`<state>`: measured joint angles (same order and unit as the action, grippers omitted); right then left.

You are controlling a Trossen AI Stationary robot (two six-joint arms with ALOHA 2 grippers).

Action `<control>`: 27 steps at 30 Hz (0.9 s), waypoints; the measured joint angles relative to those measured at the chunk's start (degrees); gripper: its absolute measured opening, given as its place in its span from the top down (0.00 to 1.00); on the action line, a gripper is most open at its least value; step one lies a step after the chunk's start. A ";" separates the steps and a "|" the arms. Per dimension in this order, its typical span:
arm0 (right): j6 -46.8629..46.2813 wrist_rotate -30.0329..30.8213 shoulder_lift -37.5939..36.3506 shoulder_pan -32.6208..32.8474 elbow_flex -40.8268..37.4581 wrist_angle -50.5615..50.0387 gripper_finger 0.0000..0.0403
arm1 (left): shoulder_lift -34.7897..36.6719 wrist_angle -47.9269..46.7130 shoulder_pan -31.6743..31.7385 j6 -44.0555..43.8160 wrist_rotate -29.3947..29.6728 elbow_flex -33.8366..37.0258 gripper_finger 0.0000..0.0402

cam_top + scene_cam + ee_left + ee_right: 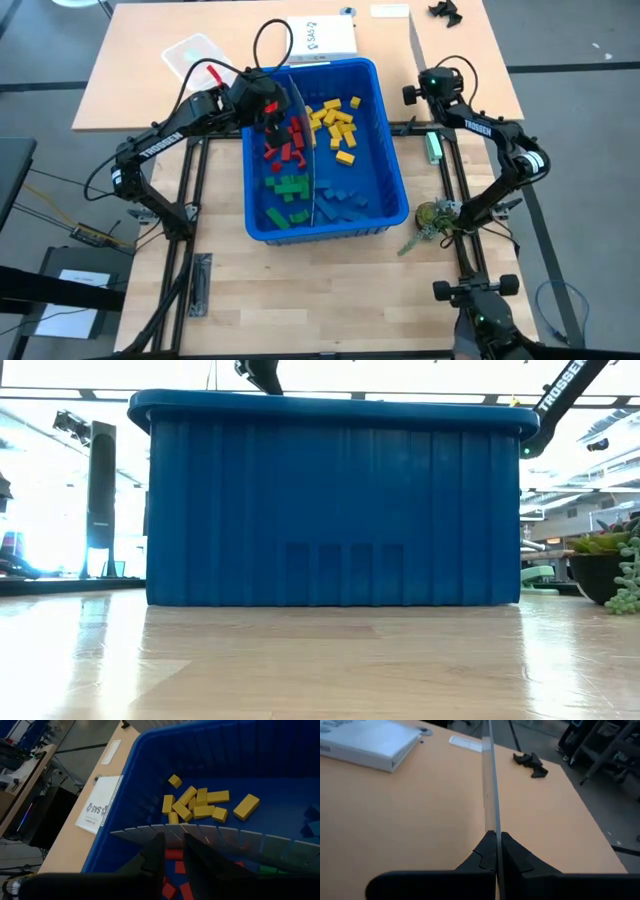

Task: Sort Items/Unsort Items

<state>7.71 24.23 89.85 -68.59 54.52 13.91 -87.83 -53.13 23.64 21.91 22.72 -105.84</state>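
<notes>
Four colour groups of blocks lie in the blue bin [390, 150] on the bench [330, 290]: yellow blocks [335, 120] far right, red blocks [285, 145] far left, green blocks [288, 188] near left, blue blocks [345, 200] near right, parted by a grey divider [303, 150]. Left pincer [172, 851] hangs over the red blocks, fingers narrowly apart; whether it grips anything cannot be told. Right pincer [496, 845] moves, closed on a thin grey panel, beyond the bin's right side.

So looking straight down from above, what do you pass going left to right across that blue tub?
Left gripper over the red blocks → grey divider → yellow blocks → the tub's right wall → right arm's gripper, shut on a thin grey panel, outside the blue tub.
</notes>
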 joint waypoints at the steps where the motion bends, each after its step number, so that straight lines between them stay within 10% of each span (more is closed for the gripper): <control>1: -0.07 -0.66 0.71 -0.24 0.00 0.36 0.99 | 0.00 0.31 -0.02 0.00 0.00 0.00 0.82; 14: -0.52 -4.65 6.34 -0.22 1.09 0.01 0.72 | 0.00 1.07 0.00 -0.04 -0.46 0.00 0.82; 27: -1.05 -18.98 -15.88 7.85 5.61 -4.92 0.45 | 0.00 1.05 0.00 -0.07 -0.46 0.00 0.82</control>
<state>6.66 5.25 73.97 -60.74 60.13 9.00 -87.83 -52.07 23.64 21.85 22.26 -105.84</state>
